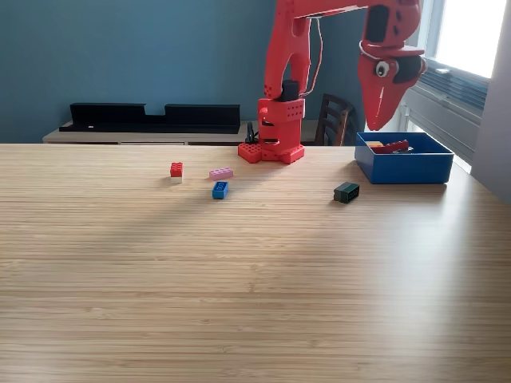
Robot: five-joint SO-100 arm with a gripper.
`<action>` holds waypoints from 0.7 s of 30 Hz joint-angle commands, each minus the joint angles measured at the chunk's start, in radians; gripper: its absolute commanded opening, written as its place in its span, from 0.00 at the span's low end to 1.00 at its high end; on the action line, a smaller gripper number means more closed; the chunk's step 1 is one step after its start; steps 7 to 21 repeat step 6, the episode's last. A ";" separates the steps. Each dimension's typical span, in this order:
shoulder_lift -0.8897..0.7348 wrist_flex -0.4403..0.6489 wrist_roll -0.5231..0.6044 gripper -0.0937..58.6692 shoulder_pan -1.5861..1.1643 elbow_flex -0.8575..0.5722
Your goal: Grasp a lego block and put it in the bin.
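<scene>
1. We see the red gripper (375, 120) hanging above the back left corner of the blue bin (403, 167), at about two o'clock from the middle of the table (239, 279). Its jaws look pressed together with nothing between them.
2. The bin already holds red (391, 147) and orange pieces (374, 144). Four blocks lie loose on the wood: a dark green block (346, 191) at about eight o'clock from the bin, a blue block (219, 189), a pink block (221, 172) and a red block on a white one (176, 171) farther toward nine o'clock.
3. We judge the green block the nearest target. It sits close to the bin wall, so a descending jaw could clip the rim or nudge the bin.
4. The blocks are small and smooth; an off-centre pinch could flick one across the table.
5. The red-on-white pair might separate when lifted.
6. The surface is pale striped wood, level and matte. Behind it stand a teal wall (120, 56), a low shelf with black trays (152, 116), a dark chair (331, 120) and a bright window (471, 32) at one o'clock.
</scene>
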 commanded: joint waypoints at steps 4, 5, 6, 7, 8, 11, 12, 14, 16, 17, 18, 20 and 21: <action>0.092 0.040 -0.044 0.00 0.173 -0.055; 0.092 0.040 -0.046 0.00 0.176 -0.055; 0.092 0.040 -0.046 0.00 0.178 -0.055; 0.092 0.040 -0.046 0.00 0.178 -0.055; 0.092 0.040 -0.046 0.00 0.178 -0.055; 0.092 0.040 -0.046 0.00 0.178 -0.055; 0.092 0.040 -0.046 0.00 0.178 -0.055; 0.092 0.040 -0.046 0.00 0.178 -0.055; 0.092 0.040 -0.046 0.00 0.178 -0.055; 0.092 0.040 -0.046 0.00 0.178 -0.055; 0.092 0.040 -0.046 0.00 0.178 -0.055; 0.092 0.040 -0.046 0.00 0.178 -0.055; 0.092 0.040 -0.046 0.00 0.178 -0.055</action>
